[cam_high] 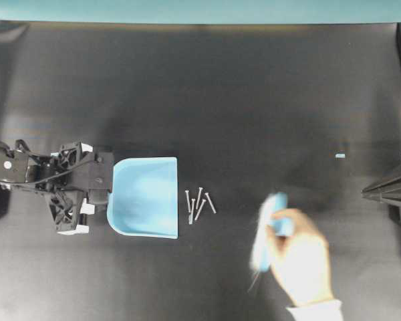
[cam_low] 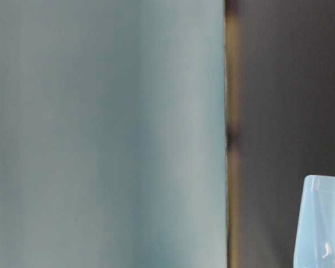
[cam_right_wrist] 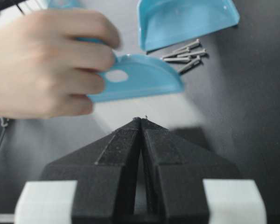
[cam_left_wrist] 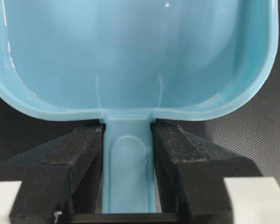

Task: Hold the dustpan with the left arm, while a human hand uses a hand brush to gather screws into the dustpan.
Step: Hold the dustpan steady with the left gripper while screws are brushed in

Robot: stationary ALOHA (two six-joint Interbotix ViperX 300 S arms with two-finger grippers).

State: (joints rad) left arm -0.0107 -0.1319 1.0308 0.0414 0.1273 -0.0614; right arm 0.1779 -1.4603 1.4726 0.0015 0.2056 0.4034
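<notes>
The light blue dustpan (cam_high: 145, 197) lies flat on the black table, its open mouth facing right. My left gripper (cam_high: 107, 190) is shut on its short handle (cam_left_wrist: 128, 163), with a black finger (cam_left_wrist: 79, 149) pressed against each side. Several silver screws (cam_high: 197, 204) lie just off the pan's lip. Further right a human hand (cam_high: 301, 257) holds the hand brush (cam_high: 271, 227), blurred, bristles down, apart from the screws. My right gripper (cam_right_wrist: 141, 119) is shut with nothing in it and points at the brush (cam_right_wrist: 140, 79) and the screws (cam_right_wrist: 184, 53).
A small light blue scrap (cam_high: 340, 156) lies on the table at the right. My right arm (cam_high: 387, 187) sits at the right edge. A teal wall (cam_high: 200, 10) runs along the back and fills most of the table-level view, where the dustpan's corner (cam_low: 324, 223) shows.
</notes>
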